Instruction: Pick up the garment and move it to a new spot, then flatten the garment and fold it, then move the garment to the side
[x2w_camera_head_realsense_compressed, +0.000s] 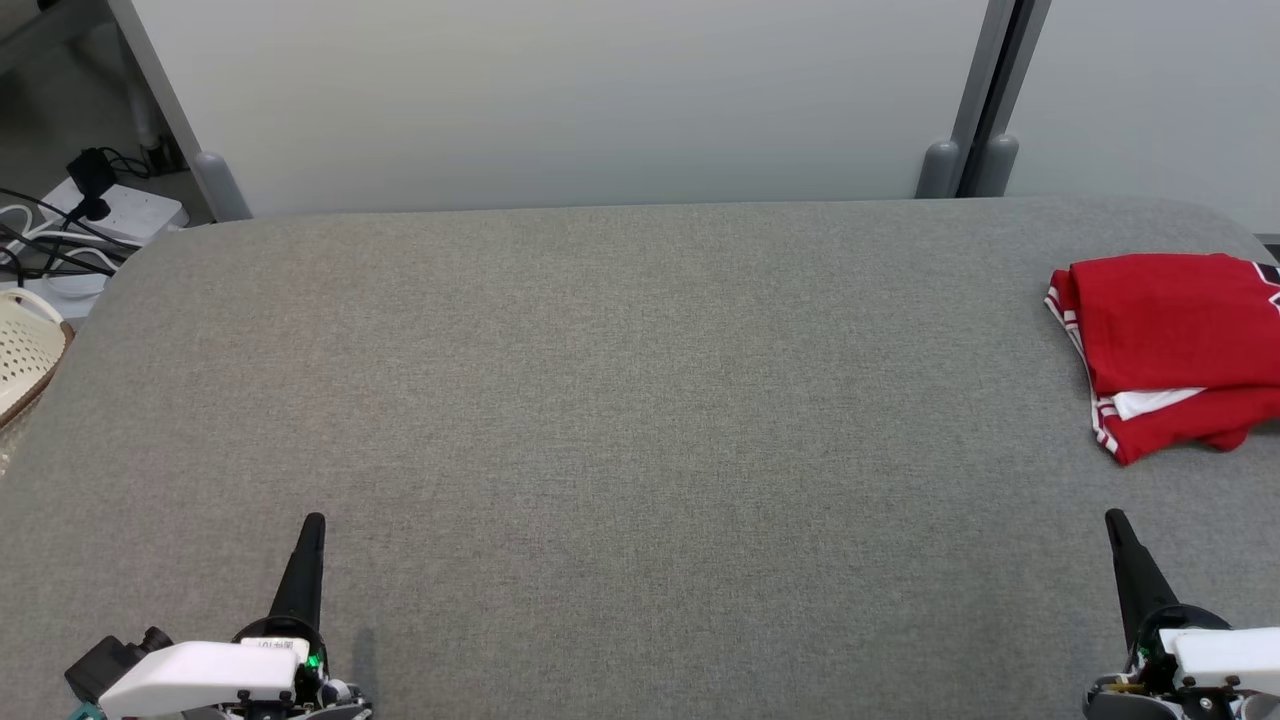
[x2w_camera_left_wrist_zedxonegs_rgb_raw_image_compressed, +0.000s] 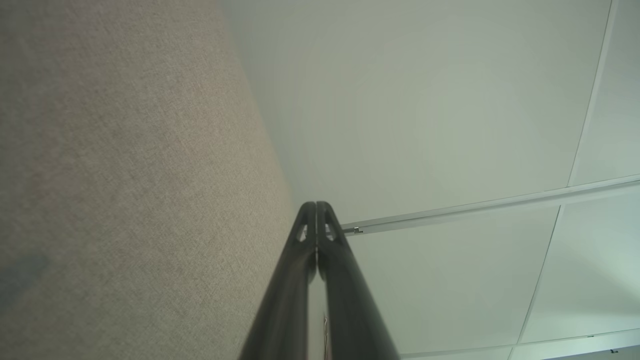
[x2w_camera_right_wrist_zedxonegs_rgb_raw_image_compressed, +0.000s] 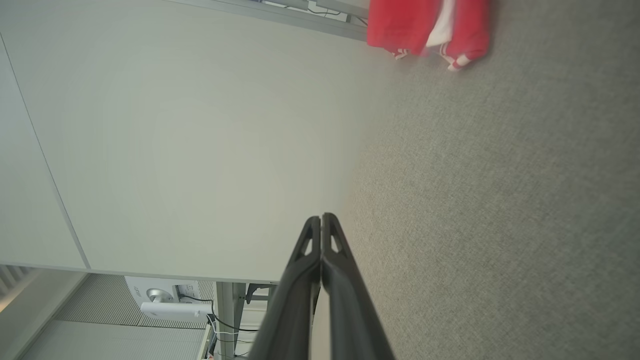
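Clenched empty at near left and near right of the grey fabric-covered table (x2w_camera_head_realsense_compressed: 640, 400), dark-fingered left gripper (x2w_camera_head_realsense_compressed: 313, 525) and right gripper (x2w_camera_head_realsense_compressed: 1115, 522), well apart from folded red white-trimmed garment (x2w_camera_head_realsense_compressed: 1170, 330) at far right.

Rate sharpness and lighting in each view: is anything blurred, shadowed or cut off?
Head view: even soft light, sharp; the garment runs off the right edge. Left wrist view: the table surface is soft, and the left gripper blurs toward the bottom edge. Right wrist view: the garment at the top is smeared; the right gripper blurs low down.
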